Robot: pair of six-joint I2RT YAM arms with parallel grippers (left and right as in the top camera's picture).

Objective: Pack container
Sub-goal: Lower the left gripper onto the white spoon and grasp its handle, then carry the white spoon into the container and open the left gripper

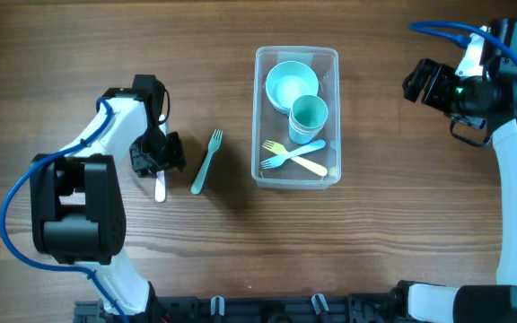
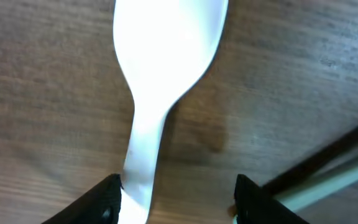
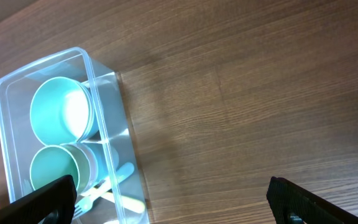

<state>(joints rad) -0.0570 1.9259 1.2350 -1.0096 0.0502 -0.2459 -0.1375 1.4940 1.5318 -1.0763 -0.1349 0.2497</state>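
Note:
The clear plastic container [image 1: 297, 56] stands at the table's middle. It holds a teal bowl [image 1: 290, 83], a teal cup [image 1: 309, 117], a blue fork [image 1: 285, 156] and a yellow fork [image 1: 308, 164]. It also shows in the right wrist view [image 3: 104, 118]. My left gripper [image 1: 158, 161] is open and low over a white spoon [image 2: 160, 68] on the table; the spoon's handle lies between the fingers, against the left one. A teal fork [image 1: 206, 162] lies just right of it. My right gripper [image 1: 417, 82] is open and empty, to the right of the container.
The table is bare wood [image 1: 384, 233]. In the left wrist view the teal fork's handle [image 2: 328, 180] shows at the lower right, close beside the right finger. The arm bases stand at the front left and the right edge.

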